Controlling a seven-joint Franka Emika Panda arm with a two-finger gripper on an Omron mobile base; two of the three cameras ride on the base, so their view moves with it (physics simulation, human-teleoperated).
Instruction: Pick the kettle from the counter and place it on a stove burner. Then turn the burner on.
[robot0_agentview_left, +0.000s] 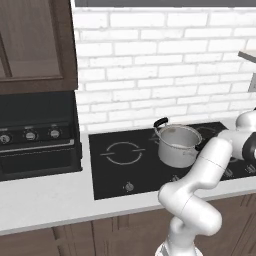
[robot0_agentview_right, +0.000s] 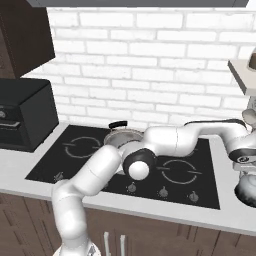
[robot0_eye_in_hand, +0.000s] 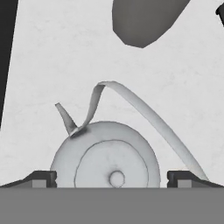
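Observation:
The small silvery-white kettle (robot0_eye_in_hand: 109, 162) stands upright on the pale counter (robot0_eye_in_hand: 52, 52), its wire handle arching up and its short spout pointing to the upper left in the hand view. My gripper (robot0_eye_in_hand: 111, 178) is open just above it, one fingertip (robot0_eye_in_hand: 43, 177) on each side of the body, holding nothing. From the right base view the gripper (robot0_agentview_right: 246, 174) hangs over the kettle (robot0_agentview_right: 246, 190), right of the black cooktop (robot0_agentview_right: 210, 195). White burner rings (robot0_agentview_right: 179, 171) (robot0_agentview_left: 122, 152) are marked on the glass.
A steel pot (robot0_agentview_left: 177, 145) with a black handle sits on a middle burner, partly behind my arm (robot0_agentview_right: 165, 142). Small round knobs (robot0_agentview_right: 163, 191) line the cooktop's front. A black boxy appliance (robot0_agentview_left: 37, 135) stands at the left. A shelf (robot0_agentview_right: 242, 75) juts out above the kettle.

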